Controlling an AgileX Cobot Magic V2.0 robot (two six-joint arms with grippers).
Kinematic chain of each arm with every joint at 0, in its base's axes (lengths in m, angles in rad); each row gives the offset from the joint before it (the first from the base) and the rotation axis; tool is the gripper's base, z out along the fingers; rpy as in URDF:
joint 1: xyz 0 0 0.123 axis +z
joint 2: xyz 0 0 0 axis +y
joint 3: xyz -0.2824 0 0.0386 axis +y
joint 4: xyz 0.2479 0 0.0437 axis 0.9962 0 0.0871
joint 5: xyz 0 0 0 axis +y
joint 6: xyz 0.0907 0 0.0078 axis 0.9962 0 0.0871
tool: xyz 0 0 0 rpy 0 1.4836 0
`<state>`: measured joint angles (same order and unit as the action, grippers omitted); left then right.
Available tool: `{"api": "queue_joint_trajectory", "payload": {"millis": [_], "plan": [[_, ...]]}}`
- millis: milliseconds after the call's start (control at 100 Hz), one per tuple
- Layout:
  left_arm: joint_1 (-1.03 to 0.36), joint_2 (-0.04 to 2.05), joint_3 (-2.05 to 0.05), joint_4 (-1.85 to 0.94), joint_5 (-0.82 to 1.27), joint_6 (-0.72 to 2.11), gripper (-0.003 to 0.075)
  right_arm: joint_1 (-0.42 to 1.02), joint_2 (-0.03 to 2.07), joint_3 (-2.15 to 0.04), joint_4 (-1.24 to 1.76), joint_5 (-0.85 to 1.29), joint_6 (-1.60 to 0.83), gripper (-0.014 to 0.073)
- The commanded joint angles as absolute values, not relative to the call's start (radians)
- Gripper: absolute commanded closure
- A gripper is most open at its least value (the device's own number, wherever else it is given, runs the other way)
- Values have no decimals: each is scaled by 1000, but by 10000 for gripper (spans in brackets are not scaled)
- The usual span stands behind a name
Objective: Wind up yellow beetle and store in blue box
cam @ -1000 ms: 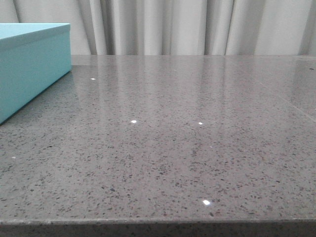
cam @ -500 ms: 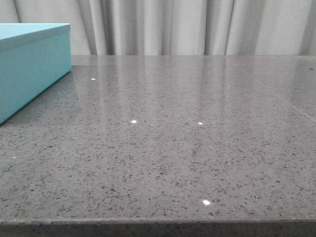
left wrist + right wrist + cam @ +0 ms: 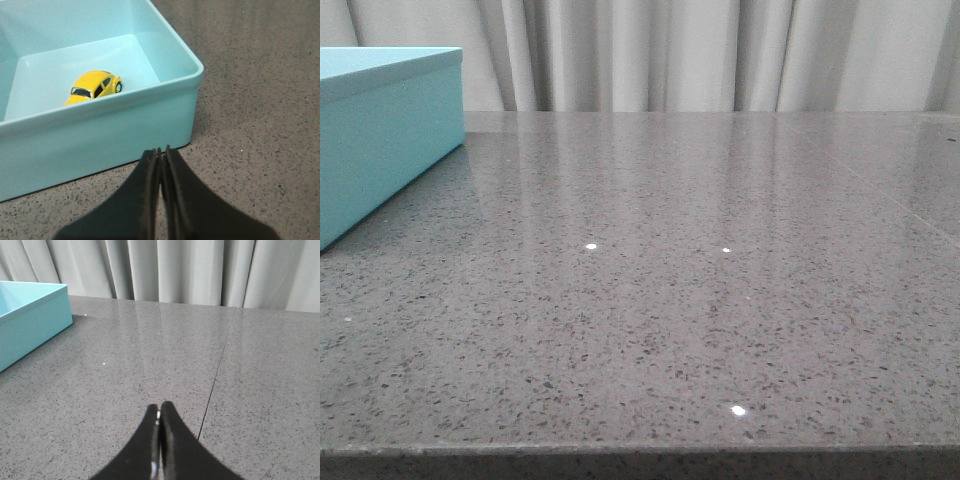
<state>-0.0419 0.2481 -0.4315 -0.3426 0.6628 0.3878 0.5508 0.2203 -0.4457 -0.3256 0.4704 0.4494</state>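
Inside the blue box [image 3: 100, 135]: yellow beetle [image 3: 94, 87] on the floor, on its wheels, clear of the walls as far as the near rim allows seeing; lower edge of the car hidden behind that rim. Box at the left of the table [image 3: 720, 300] in the front view, open-topped.

Left gripper [image 3: 161, 152]: fingers pressed together, nothing between them, outside the box just off its near wall, above the tabletop. Right gripper [image 3: 159, 412]: fingers likewise together, empty, over bare table well apart from the box.

Judgement: storing looks done; step in hand reads as retreat to rest. No way to tell from here whether the spring is wound.

To do it well:
- Lift left arm up and back, away from the wall; no sideways sweep, box looks light and could slide on the polished stone.
- Keep fingers closed during the pull-back, less to snag on the rim.
- Keep right arm out of the left arm's path.
- Check the car stays put; a wound toy may creep into a wall, harmless inside the box.

Writing and brands: none readable. Box sides plain, no label. Car too small for any badge or plate. Table speckled grey, seam line visible in right wrist view, curtain [image 3: 200, 270] behind plain.
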Motion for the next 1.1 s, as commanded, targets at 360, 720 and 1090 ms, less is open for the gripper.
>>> {"api": "queue_joint_trajectory", "payload": {"millis": [360,720,1090], "plan": [[-39,255,-447,-369,584,378,739,552,230,-468,-351,400,441,660],[-39,160,-280,-249,301,219,739,552,230,-468,-351,400,441,660],[4,37,-62,-79,-28,0,739,552,230,-468,-351,400,441,660]]}}
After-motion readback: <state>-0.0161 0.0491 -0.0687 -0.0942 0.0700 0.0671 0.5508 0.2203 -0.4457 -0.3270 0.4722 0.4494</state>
